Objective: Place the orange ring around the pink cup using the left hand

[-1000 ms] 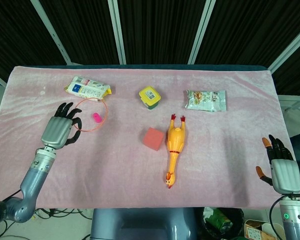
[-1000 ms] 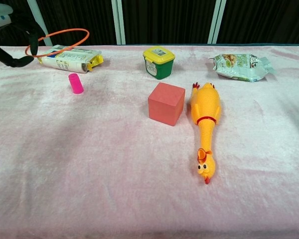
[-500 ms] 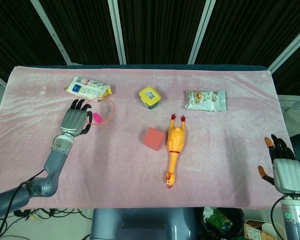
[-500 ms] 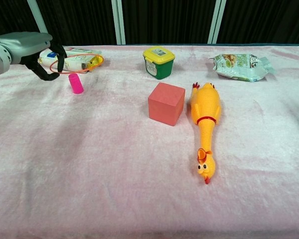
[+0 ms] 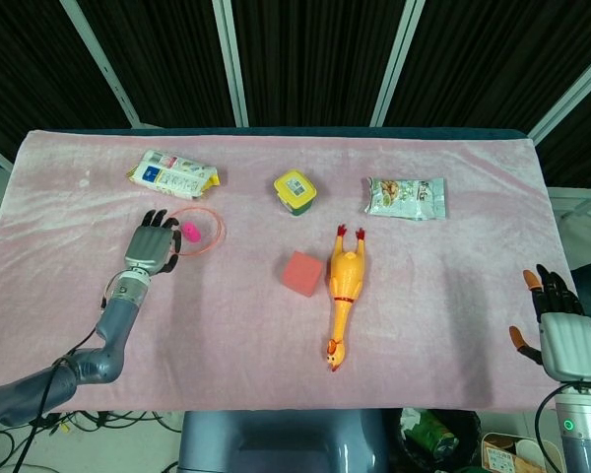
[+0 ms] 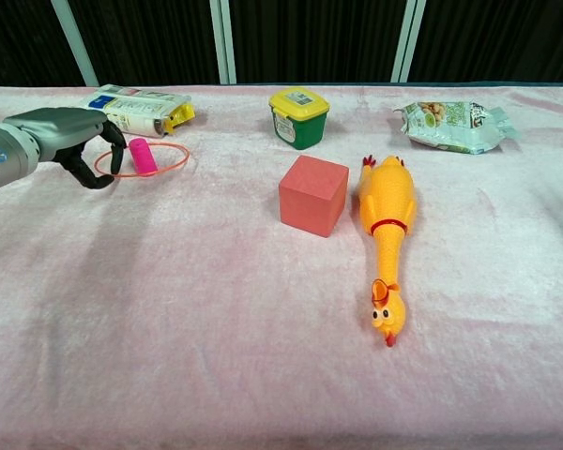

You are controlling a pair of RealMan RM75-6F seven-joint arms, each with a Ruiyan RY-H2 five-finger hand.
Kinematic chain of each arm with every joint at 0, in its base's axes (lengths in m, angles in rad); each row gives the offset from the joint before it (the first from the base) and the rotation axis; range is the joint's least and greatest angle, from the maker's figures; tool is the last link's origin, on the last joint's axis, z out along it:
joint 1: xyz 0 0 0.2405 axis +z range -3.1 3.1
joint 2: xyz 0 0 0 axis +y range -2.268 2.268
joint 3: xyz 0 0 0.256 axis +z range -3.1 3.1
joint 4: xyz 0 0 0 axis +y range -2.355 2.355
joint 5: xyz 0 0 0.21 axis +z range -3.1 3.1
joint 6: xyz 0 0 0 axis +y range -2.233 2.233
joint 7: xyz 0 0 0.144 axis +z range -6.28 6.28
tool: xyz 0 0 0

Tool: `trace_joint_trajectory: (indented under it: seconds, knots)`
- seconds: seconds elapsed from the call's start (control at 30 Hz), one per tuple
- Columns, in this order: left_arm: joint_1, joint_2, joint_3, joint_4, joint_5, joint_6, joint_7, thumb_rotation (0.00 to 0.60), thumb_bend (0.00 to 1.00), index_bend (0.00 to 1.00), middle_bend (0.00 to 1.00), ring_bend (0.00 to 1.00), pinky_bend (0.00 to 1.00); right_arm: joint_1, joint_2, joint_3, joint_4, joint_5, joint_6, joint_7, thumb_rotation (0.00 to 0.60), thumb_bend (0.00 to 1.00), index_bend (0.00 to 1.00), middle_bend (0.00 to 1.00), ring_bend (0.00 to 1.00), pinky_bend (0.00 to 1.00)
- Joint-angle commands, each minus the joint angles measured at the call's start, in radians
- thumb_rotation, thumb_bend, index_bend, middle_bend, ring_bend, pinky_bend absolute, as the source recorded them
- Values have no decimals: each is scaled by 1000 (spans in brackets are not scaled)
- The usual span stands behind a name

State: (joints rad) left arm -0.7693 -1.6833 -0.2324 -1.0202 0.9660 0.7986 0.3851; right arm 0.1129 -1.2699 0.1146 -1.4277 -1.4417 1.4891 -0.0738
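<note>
The thin orange ring (image 5: 224, 231) (image 6: 186, 157) lies low and nearly level around the small pink cup (image 5: 191, 233) (image 6: 143, 156), which stands upright on the pink cloth at the left. My left hand (image 5: 153, 246) (image 6: 70, 141) is just left of the cup, its fingers curled over the ring's left edge and letting it go. My right hand (image 5: 561, 330) hangs off the table's right front corner with fingers apart and nothing in it; only the head view shows it.
A white snack pack (image 5: 172, 172) (image 6: 141, 108) lies just behind the cup. Further right are a green tub with a yellow lid (image 5: 295, 191) (image 6: 298, 117), a red cube (image 5: 301, 273) (image 6: 312, 194), a yellow rubber chicken (image 5: 343, 291) (image 6: 387, 225) and a pale snack bag (image 5: 405, 197) (image 6: 455, 125).
My left hand has come down and towards the cup, lowering the ring from well above the cloth to around the pink cup. The right hand has hardly moved.
</note>
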Motion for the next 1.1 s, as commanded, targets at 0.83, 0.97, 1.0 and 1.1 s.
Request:
trace_joint_trajectory:
  seconds: [0.83, 0.97, 1.0, 1.1]
  knots:
    - [115, 310, 39, -519, 126, 253, 44, 600, 210, 379, 139, 0, 0, -8, 2, 1, -7, 10, 1, -9, 600, 227, 0, 0, 0, 181]
    - [227, 447, 99, -729, 229, 420, 63, 600, 210, 294, 101, 0, 0, -9, 0, 2, -6, 14, 1, -9, 600, 227, 0, 0, 0, 181]
    - [261, 484, 120, -773, 253, 458, 58, 600, 210, 276, 84, 0, 0, -9, -1, 2, -7, 15, -1, -9, 600, 227, 0, 0, 0, 181]
    - [349, 569, 170, -857, 296, 547, 22, 600, 210, 249, 58, 0, 0, -8, -4, -2, -8, 12, -5, -12, 600, 226, 0, 0, 0, 180]
